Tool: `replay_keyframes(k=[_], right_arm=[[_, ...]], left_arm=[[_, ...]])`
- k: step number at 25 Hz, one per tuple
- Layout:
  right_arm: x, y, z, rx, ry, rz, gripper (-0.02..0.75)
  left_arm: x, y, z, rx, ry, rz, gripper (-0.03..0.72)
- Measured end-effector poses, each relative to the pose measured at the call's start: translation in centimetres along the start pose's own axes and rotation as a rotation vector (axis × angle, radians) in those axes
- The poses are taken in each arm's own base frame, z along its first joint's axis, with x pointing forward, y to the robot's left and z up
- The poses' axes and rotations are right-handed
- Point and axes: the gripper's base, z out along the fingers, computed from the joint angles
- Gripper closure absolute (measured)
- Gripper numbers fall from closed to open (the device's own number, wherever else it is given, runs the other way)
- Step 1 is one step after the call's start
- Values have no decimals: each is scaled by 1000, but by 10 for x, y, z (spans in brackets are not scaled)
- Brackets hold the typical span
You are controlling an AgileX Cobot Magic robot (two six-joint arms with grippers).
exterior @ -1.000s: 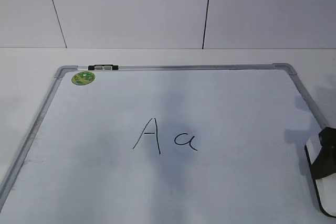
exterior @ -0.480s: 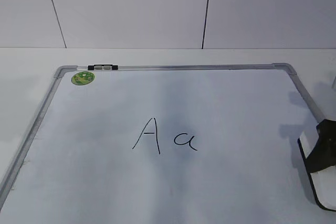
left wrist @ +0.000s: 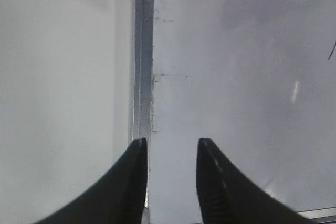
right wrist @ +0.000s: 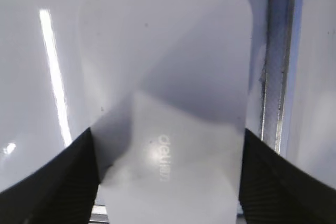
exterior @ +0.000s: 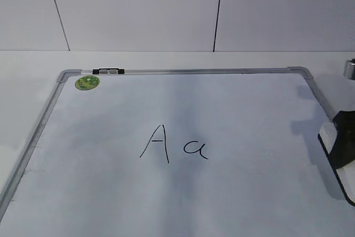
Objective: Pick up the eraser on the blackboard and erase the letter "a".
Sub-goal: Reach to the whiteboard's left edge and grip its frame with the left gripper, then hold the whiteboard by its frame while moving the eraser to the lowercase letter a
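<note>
The white, smooth plastic eraser (right wrist: 168, 103) is gripped across its width by the right gripper (right wrist: 168, 182). The small handwritten black letter "a" (exterior: 197, 149) lies well to its left on the white, silver-framed blackboard (exterior: 183, 71). The left gripper (left wrist: 172, 153) is held empty, fingers parted, over the left frame.

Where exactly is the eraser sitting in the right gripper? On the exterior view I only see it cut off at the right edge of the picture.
Observer: The right wrist view shows the eraser between the fingers of the right gripper, with one black finger against each long side.
Operator: And the left arm? It's not in my view at all.
Observer: The left gripper is open and empty, hanging over the left frame rail of the blackboard.
Operator: Which face of the eraser is up?
Observer: The white top, with its printed logo, faces the wrist camera.
</note>
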Motion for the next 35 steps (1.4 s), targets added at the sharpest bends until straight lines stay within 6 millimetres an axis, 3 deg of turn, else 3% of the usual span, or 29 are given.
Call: replay_keyframes(k=[5, 12, 15, 28, 35], right_arm=[[-17, 23, 3, 91, 63, -93, 192], [-43, 44, -24, 132, 11, -137, 192], [-51, 47, -25, 131, 2, -142, 192], [-53, 51, -19, 109, 30, -134, 194], [-53, 51, -19, 103, 31, -138, 194]], left_arm=[[-6, 1, 9, -6, 39, -8, 443], [-37, -5, 13, -5, 99, -4, 431], [-51, -7, 18, -5, 106, -5, 410], [-76, 8, 81, -60, 193, -31, 377], [-81, 14, 101, -78, 183, -24, 426]])
